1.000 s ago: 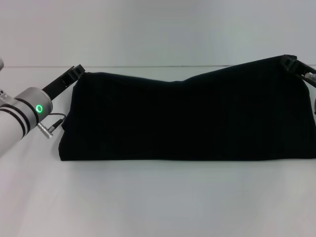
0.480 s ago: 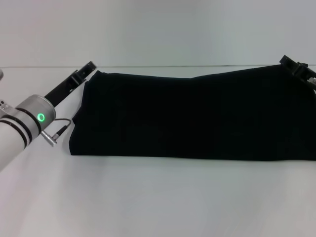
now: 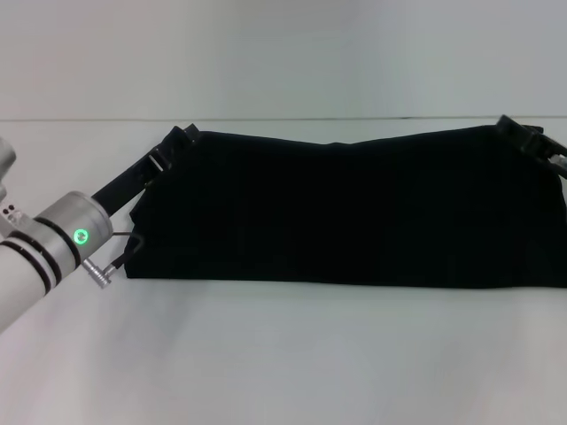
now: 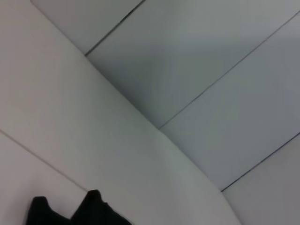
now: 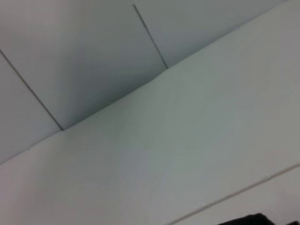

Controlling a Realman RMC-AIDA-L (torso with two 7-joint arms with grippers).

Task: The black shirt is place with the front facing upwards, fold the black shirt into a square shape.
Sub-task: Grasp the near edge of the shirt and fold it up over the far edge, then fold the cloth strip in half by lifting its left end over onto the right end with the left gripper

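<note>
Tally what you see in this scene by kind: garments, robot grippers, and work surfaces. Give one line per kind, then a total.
Garments: 1, the black shirt
Robot grippers: 2, the left gripper and the right gripper, each at an upper corner of the shirt
Work surfaces: 1, the white table
Total: 4
</note>
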